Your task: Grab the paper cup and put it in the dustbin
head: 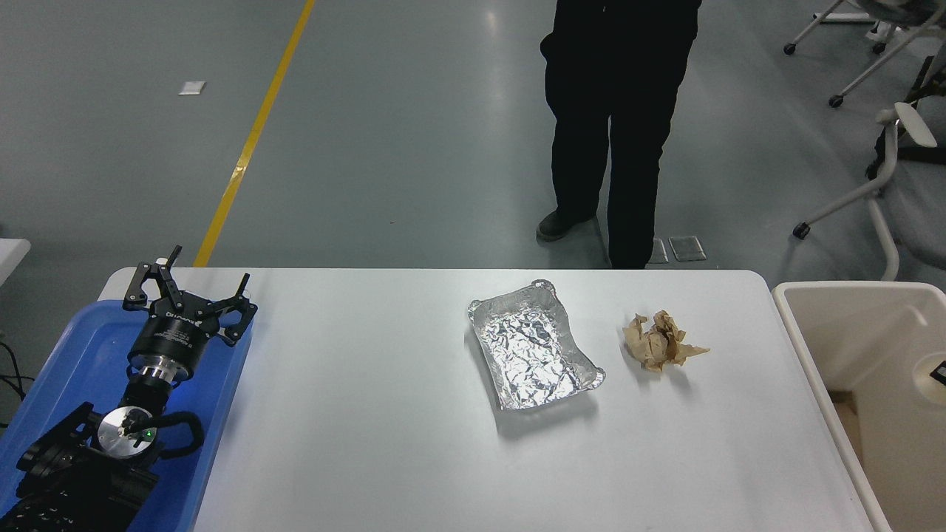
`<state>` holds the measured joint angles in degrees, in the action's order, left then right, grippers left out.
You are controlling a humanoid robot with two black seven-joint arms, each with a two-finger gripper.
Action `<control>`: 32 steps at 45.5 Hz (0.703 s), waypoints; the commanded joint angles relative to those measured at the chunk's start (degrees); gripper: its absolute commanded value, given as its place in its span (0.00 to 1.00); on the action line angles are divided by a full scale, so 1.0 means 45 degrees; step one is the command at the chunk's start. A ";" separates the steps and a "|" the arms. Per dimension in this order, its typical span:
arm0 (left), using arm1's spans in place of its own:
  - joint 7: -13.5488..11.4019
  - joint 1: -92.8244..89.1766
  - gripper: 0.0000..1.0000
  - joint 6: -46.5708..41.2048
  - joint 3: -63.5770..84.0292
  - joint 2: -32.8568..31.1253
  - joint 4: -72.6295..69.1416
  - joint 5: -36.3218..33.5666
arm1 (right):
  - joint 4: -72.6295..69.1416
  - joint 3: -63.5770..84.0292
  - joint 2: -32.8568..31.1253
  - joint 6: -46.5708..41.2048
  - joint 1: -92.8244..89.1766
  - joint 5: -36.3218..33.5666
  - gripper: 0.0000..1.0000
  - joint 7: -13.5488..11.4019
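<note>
The paper cup (927, 378) shows only as a cream rim and white wall at the picture's right edge, low inside the dustbin (794, 332), the large cream-white bin beside the table's right end. A small black part of my right gripper (939, 372) shows at the cup's rim, and the rest is out of view. My left gripper (188, 290) is parked open over the blue tray (81, 347) at the lower left.
A crinkled silver foil tray (533, 353) lies mid-table with a crumpled brown paper wad (660, 340) to its right. A person in dark trousers (613, 125) stands beyond the far edge. Office chairs (879, 185) stand at the upper right.
</note>
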<state>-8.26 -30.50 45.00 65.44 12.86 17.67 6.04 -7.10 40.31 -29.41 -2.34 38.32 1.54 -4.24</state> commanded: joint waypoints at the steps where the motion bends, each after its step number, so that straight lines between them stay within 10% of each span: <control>1: 0.0000 0.0000 0.99 0.0000 0.0008 -0.0007 0.0000 0.0005 | 0.0445 -0.0266 0.0207 0.0344 -0.0546 0.0010 0.00 0.0063; 6: 0.0000 0.0000 0.99 0.0000 0.0008 0.0012 0.0000 0.0005 | 0.0445 -0.0266 0.0246 0.0440 -0.0469 0.0069 0.03 0.0063; 10: 0.0000 0.0000 0.99 0.0000 -0.0011 0.0013 0.0000 0.0005 | 0.0484 -0.0285 0.0227 0.0986 -0.0371 -0.0009 0.46 0.0063; 17: 0.0000 0.0000 0.99 0.0000 0.0008 0.0013 0.0000 0.0005 | 0.0347 -0.0520 0.0285 0.1984 -0.0390 -0.0088 0.84 0.0063; 32: 0.0000 0.0000 0.99 0.0000 0.0008 -0.0007 0.0000 0.0005 | 0.0191 -0.0540 0.0226 0.1984 -0.0273 -0.0107 0.85 0.0063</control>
<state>-8.26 -30.50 45.00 65.44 12.88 17.67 6.06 -5.81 38.13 -28.25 5.60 36.69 1.15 -3.97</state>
